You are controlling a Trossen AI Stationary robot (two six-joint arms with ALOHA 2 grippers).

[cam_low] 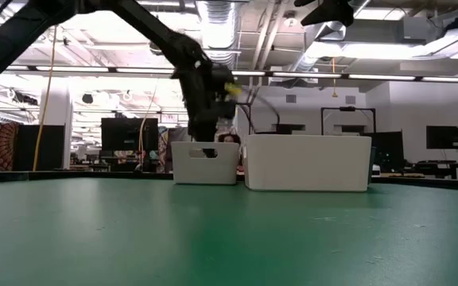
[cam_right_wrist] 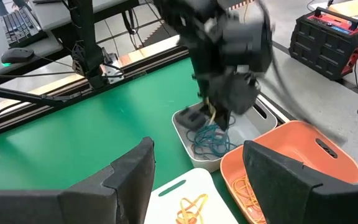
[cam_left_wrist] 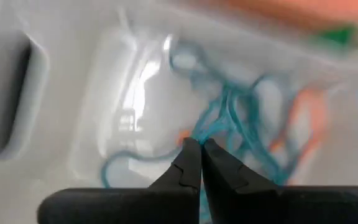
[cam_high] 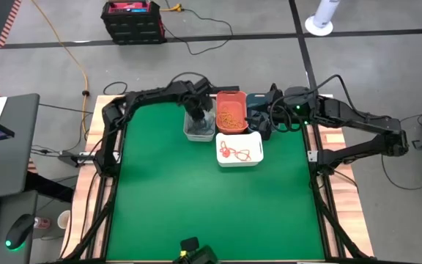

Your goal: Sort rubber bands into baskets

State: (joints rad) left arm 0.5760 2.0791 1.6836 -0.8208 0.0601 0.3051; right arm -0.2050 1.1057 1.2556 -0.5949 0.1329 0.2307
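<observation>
my left claw (cam_left_wrist: 201, 163) is pinching teal bands (cam_left_wrist: 229, 118) in the light grey basket (cam_high: 198, 132) near the counter's far edge; next i'd lift clear. right claw (cam_right_wrist: 194, 165) waits spread.

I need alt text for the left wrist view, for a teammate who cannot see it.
The left end effector, fingers closed together, pinches a tangle of teal-blue rubber bands inside the light grey basket. An orange band lies among them, and the basket's handle slot shows in one wall.
</observation>
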